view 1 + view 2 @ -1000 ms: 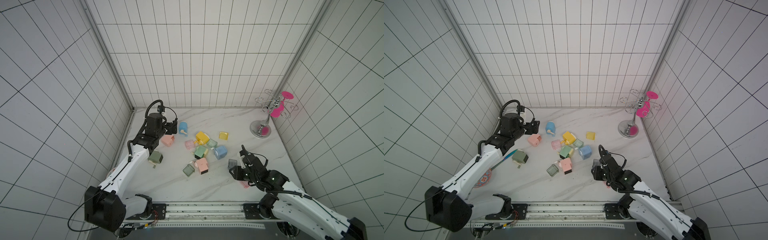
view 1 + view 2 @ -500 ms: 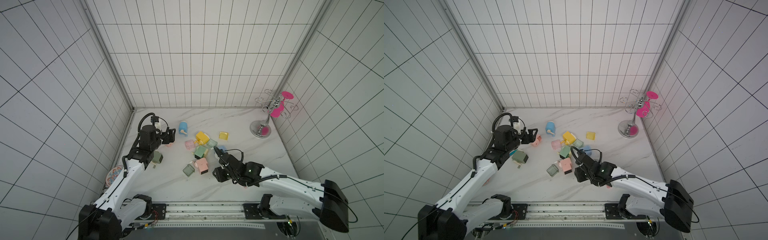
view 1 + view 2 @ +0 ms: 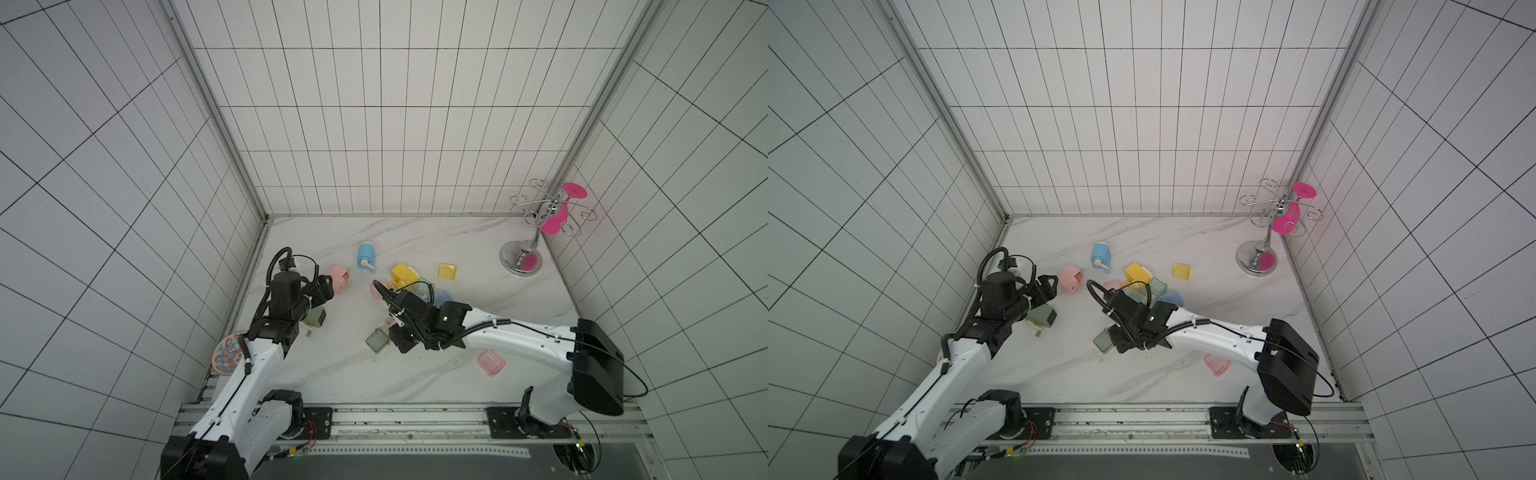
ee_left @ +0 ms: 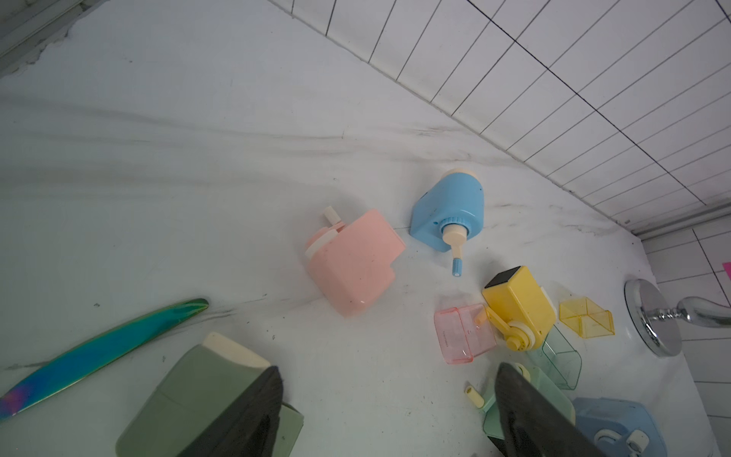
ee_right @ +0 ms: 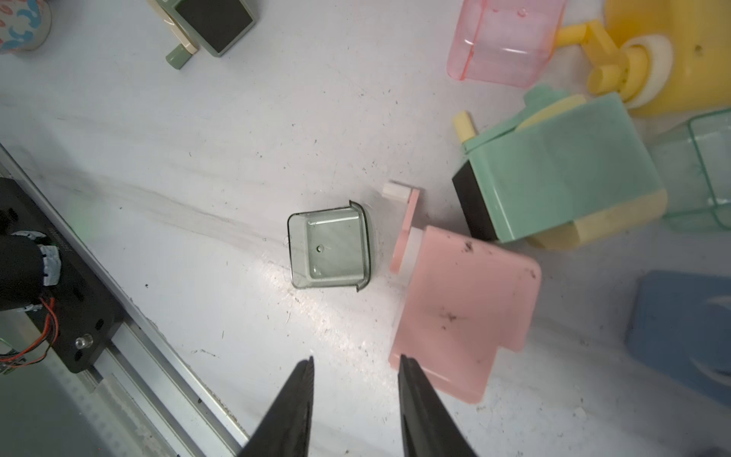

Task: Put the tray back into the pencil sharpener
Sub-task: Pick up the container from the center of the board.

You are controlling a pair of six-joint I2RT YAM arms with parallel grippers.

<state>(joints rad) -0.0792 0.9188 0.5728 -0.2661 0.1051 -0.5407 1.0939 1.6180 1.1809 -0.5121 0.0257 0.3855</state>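
White tiled walls [image 3: 395, 124], dark grout, on three sides. Marble-pattern tabletop [image 3: 457, 237], grey-veined, specked with dark marks below the right gripper [image 5: 356, 358]. Aluminium rail [image 3: 415, 415] runs along its edge, near that gripper. Light even, diffuse.

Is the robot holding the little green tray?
No, the green tray lies on the table, apart from the empty right gripper.
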